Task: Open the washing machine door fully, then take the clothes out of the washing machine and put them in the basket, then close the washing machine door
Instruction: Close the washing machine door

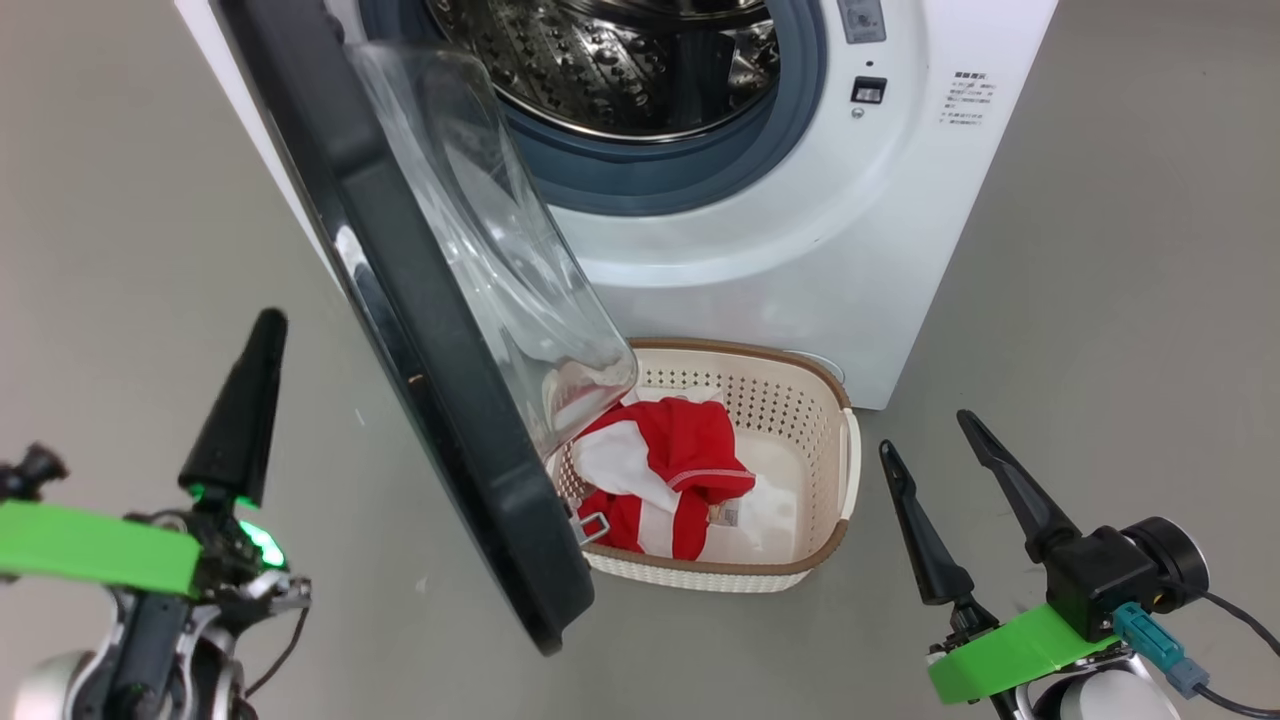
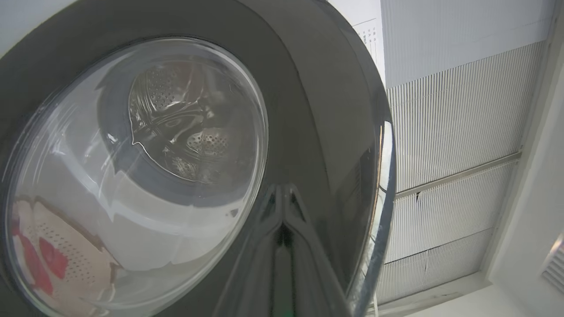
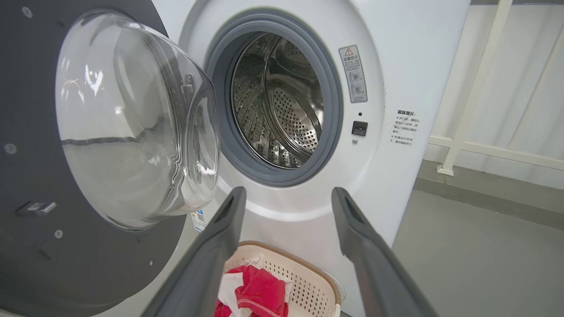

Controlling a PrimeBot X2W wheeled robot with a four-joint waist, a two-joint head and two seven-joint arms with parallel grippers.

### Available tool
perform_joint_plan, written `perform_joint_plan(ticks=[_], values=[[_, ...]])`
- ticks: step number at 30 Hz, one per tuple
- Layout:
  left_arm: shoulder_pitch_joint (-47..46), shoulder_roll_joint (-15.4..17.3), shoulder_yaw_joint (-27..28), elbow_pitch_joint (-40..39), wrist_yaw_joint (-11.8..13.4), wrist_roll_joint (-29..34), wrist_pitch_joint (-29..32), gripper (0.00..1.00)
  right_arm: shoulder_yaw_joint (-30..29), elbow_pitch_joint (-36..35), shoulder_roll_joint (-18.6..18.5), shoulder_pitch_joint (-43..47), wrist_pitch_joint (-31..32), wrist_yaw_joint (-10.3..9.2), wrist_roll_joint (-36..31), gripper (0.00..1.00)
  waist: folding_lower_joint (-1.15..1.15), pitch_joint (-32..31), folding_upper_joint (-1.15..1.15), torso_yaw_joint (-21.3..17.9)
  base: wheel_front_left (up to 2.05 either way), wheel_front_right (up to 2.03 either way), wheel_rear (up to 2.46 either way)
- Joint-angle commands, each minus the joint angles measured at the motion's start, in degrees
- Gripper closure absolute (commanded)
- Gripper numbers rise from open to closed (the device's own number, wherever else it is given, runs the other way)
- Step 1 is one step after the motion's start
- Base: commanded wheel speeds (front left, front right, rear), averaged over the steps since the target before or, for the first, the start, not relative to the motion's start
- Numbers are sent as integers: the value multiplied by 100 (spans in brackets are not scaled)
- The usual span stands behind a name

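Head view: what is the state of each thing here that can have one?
Door: open.
Drum: no clothes seen inside.
Basket: upright on the floor, part filled.
Clothes: crumpled, in the basket.
Left tool: shut, holds nothing.
Right tool: open, holds nothing.

A smooth grey floor (image 1: 1120, 300) with a few small pale specks is seen in the head view. In the right wrist view, a white railing (image 3: 467, 101) with a leaning post and a horizontal bar is shown against a pale wall, its foot set on a darker grey kerb (image 3: 484, 193). In the left wrist view, finely ribbed white panelling (image 2: 454, 123) is crossed by a pale bar (image 2: 458, 176), and a louvred vent (image 2: 554, 264) is cut off at the right edge.
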Motion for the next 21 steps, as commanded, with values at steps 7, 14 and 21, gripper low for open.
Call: perform_joint_plan(ticks=[7, 14, 21], values=[[-517, 313, 168, -85, 460, -862, 985, 100, 169, -117, 5, -150, -36, 20, -12, 0, 0, -3, 0, -77, 0, 0, 0], [-535, 437, 62, -208, 625, -1188, 1499, 100, 174, -115, 5, -175, -36, 20, -4, 0, 0, 24, 0, -141, 0, 0, 0], [-551, 400, -17, -292, 664, -1240, 1596, 100, 184, -120, 5, -210, -36, 20, 22, 0, 0, 93, 0, -224, 0, 0, 0]])
